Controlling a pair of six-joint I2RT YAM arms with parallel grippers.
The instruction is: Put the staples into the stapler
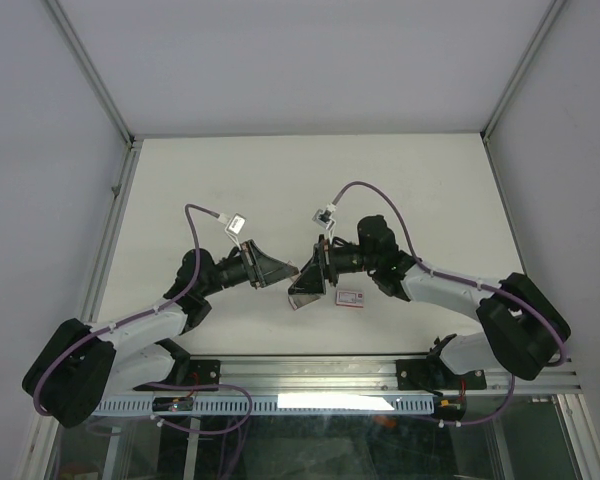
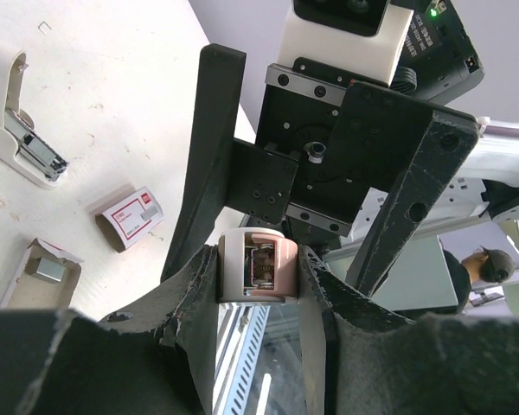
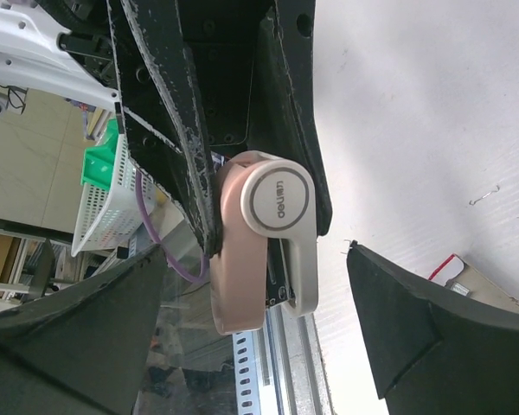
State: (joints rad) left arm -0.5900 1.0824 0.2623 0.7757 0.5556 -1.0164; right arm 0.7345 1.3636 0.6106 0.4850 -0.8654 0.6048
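My left gripper (image 2: pixel 258 281) is shut on a small pink and white stapler (image 2: pixel 259 266) and holds it off the table. In the right wrist view the stapler (image 3: pixel 268 233) hangs from the left gripper's black fingers, its metal channel showing between the pink and white halves. My right gripper (image 3: pixel 259 346) is open, with one finger on each side of the stapler and not touching it. The white staple box with a red label (image 2: pixel 130 216) lies on the table, and its grey inner tray (image 2: pixel 41 272) with a staple strip lies beside it. From above, the box (image 1: pixel 350 297) lies just right of both grippers.
A second white stapler-like object (image 2: pixel 22 130) with an open metal channel lies on the table beyond the box. The aluminium rail (image 1: pixel 310 375) runs along the near table edge. Grey walls stand on three sides.
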